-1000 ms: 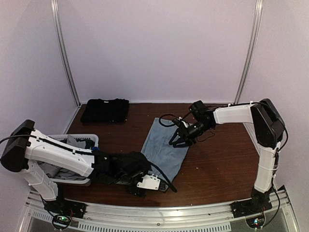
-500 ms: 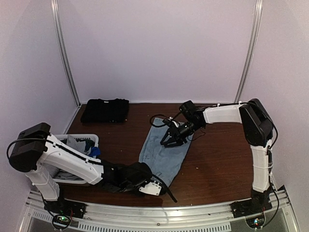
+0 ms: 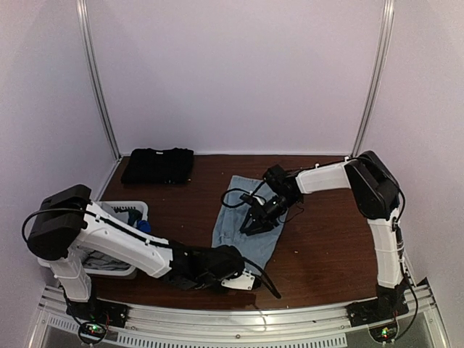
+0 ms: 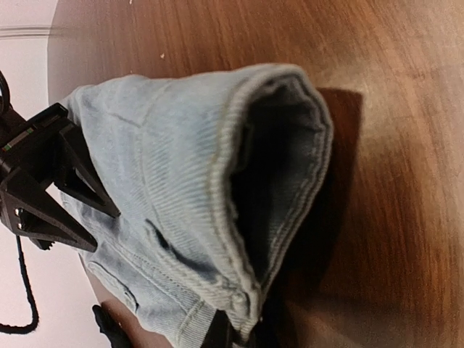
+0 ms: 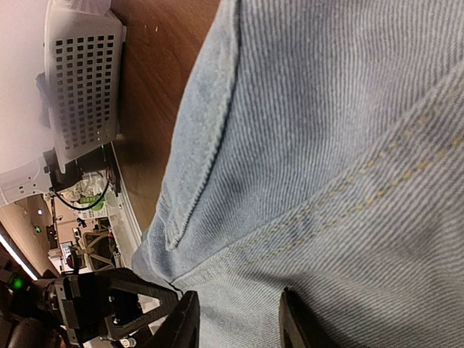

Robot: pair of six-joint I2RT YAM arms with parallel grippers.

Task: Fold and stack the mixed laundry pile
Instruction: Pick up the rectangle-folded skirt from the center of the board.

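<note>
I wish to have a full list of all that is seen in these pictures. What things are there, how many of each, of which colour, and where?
denim garment: one, light blue, spread in the middle of the table
folded garment: one, black, far left corner of the table
basket: one, white and slatted, near left edge of the table
clothes in the basket: number unclear, grey and bright blue
table: one, dark brown wood
left arm: one, white and black, stretched along the near edge
right arm: one, white and black, reaching in from the right
left gripper: one, shut on the near hem of the denim garment
right gripper: one, black, open, fingers down on the denim garment
</note>
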